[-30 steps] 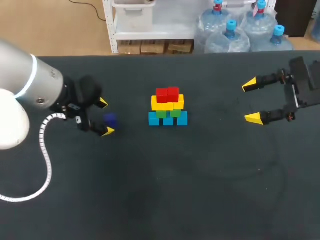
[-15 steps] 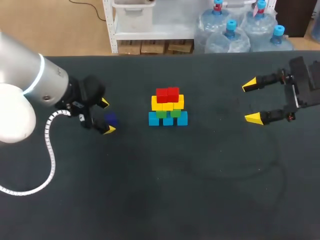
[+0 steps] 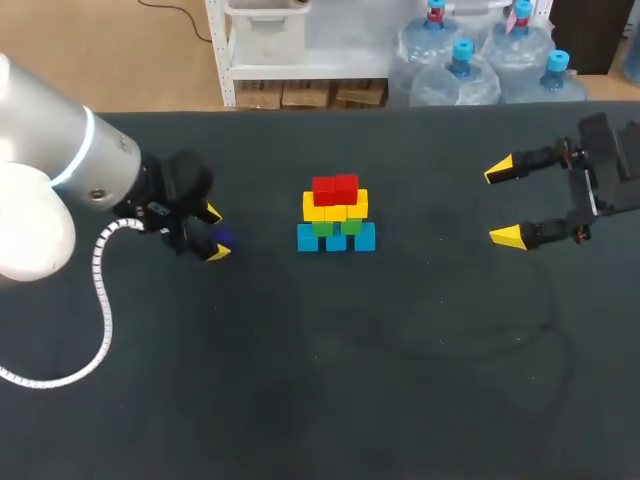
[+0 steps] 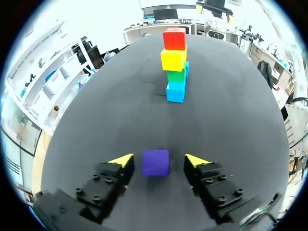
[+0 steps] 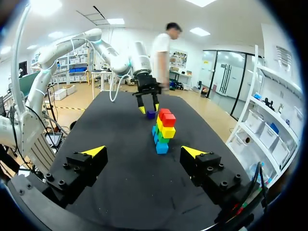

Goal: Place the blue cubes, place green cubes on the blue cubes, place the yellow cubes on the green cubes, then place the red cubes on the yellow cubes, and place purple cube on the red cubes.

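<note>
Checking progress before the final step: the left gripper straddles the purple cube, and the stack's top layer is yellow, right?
No: the stack's top layer is the red cubes, not yellow, as the head view shows. The left gripper does straddle the purple cube.

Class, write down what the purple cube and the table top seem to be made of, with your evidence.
Purple cube: likely painted wood or hard plastic, matte; even colour, sharp edges, no grain showing. Table top: perhaps dark cloth or rubber mat, matte; no glare.
</note>
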